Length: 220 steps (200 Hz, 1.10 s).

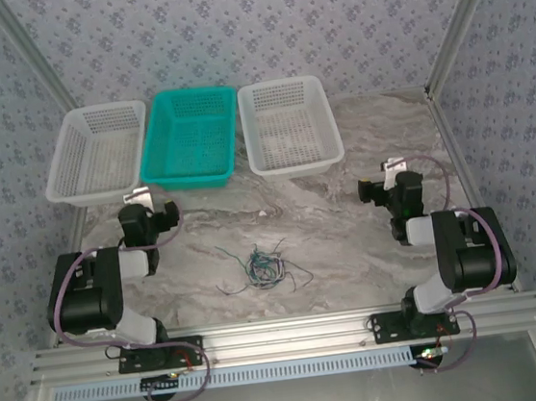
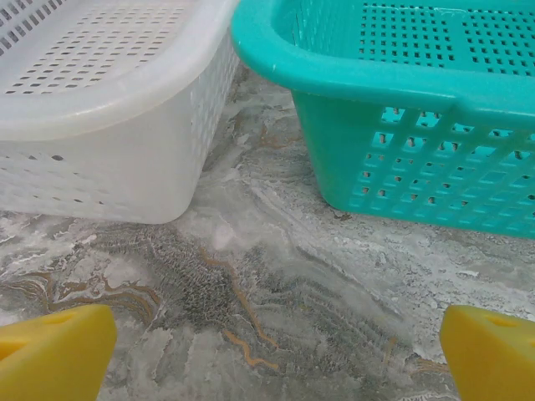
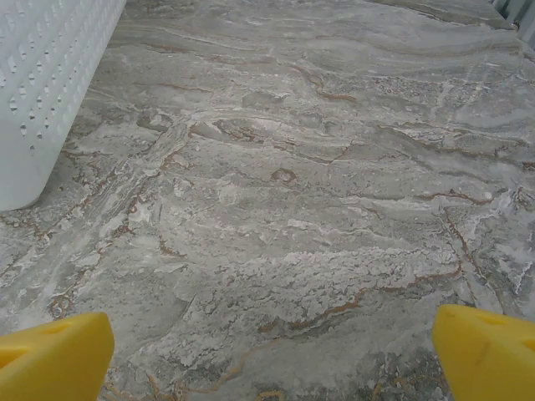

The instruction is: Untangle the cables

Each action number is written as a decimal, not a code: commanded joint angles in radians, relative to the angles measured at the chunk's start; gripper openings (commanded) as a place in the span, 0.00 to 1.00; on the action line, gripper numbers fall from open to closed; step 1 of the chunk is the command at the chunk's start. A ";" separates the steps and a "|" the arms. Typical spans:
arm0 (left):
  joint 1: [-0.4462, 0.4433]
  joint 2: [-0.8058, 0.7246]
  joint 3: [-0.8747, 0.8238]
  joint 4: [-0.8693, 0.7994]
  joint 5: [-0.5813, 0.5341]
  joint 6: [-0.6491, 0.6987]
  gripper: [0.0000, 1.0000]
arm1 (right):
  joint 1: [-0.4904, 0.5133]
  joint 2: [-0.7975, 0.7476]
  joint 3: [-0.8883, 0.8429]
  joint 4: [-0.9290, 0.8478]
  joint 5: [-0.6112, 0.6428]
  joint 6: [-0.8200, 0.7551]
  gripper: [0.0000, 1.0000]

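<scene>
The cables [image 1: 261, 264] lie in one loose tangle on the worktop [image 1: 349, 230], near its front edge and about midway between the two arms. They are hair-thin wires, green, pale and dark, and some ends stick out of the knot. Nothing touches them.

The left arm [image 1: 90, 293] and the right arm [image 1: 467, 250] stand well apart from the tangle, each with its jaws wide and holding nothing. The left arm's yellow fingertips [image 2: 50, 355] face the gap between a white basket [image 2: 100, 125] and the teal basket [image 2: 401, 125], both of perforated plastic. A second white basket [image 1: 289, 125] stands to the right of the teal one.

The worktop is flat, with a grey marble pattern, so such thin wires probably give the jaws little to catch. A pull on one wire may tighten the knot or drag the whole bundle along.
</scene>
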 commanded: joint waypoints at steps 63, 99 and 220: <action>0.011 0.006 0.025 0.030 0.012 0.012 0.99 | -0.013 0.013 0.019 0.018 0.007 0.016 1.00; 0.012 0.007 0.025 0.029 0.013 0.013 0.99 | -0.015 0.012 0.018 0.018 0.007 0.016 1.00; -0.045 -0.129 -0.033 0.020 -0.238 -0.014 0.99 | 0.076 -0.710 0.259 -1.153 0.283 0.586 1.00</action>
